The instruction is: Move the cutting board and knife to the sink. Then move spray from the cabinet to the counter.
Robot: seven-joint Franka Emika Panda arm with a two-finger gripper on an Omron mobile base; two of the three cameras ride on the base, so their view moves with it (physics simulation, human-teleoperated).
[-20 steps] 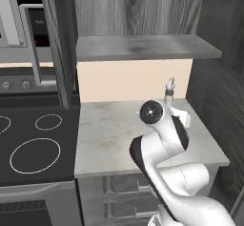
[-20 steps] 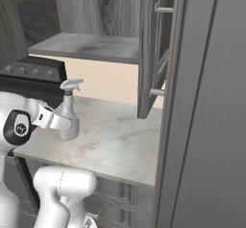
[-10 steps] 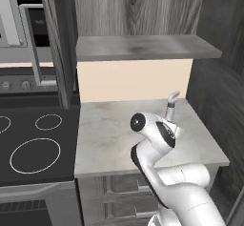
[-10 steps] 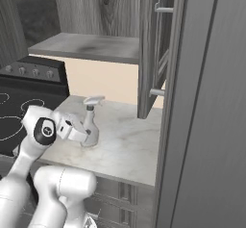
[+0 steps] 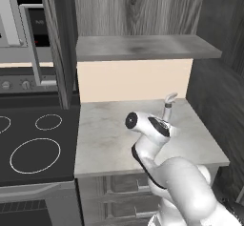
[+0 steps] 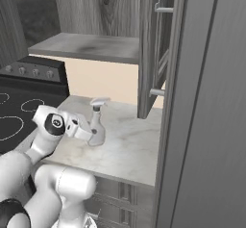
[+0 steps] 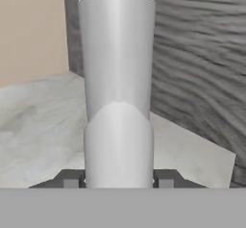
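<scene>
The spray (image 6: 97,126), a slim pale bottle with a trigger nozzle (image 5: 167,99), is held upright just above the marbled counter (image 6: 129,150). My gripper (image 6: 92,134) is shut on its lower body from the left. In the hand view the spray (image 7: 119,102) stands between the two fingertips (image 7: 70,179), which press against its sides. Above it is the open cabinet (image 5: 143,46) with a bare grey shelf (image 6: 86,46). The cutting board, the knife and the sink are out of view.
The cabinet door (image 6: 153,54) with its silver bar handle hangs open over the counter's right part. A black stove (image 5: 33,148) adjoins the counter on the left. A tall dark panel (image 6: 211,102) stands at the right. Drawers (image 5: 119,184) sit under the counter.
The gripper has carried the spray to the right and down toward the counter's middle, and the arm has stretched out lower with it.
</scene>
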